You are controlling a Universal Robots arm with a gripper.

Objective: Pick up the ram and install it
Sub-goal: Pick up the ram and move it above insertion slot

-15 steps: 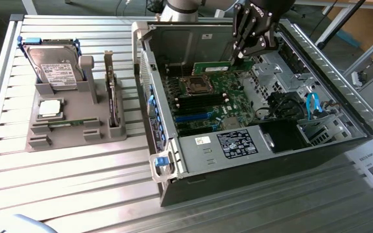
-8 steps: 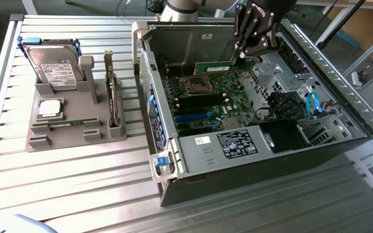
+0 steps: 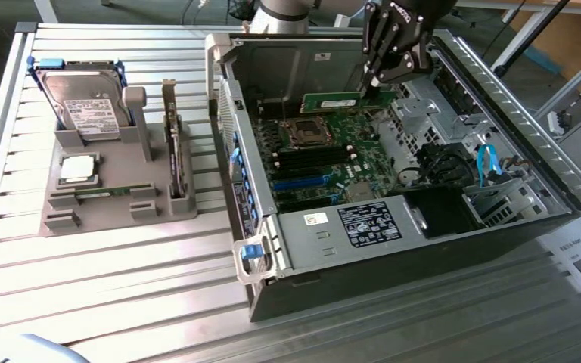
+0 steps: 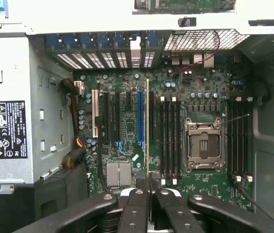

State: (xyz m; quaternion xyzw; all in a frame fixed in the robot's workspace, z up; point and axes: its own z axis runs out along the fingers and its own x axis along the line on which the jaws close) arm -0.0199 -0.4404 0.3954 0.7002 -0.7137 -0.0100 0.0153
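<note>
Ram (image 3: 333, 100): we log it pinched edge-on in the gripper (image 3: 380, 85), with the arm angled down into the open computer case (image 3: 371, 280) above the motherboard (image 3: 336, 162). Hard drive (image 3: 84, 102) and CPU chip (image 3: 76, 168) sit in the grey holder (image 3: 109, 204), well apart at the exterior view's left.

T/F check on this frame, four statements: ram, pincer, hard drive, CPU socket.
1. The pincer grips the ram over the open case. True.
2. The ram is seated in a slot. False: it hangs above the motherboard, clamped in the pincer.
3. The hard drive stands in the grey holder. True.
4. A cooler covers the CPU socket. False: the socket is bare.
</note>
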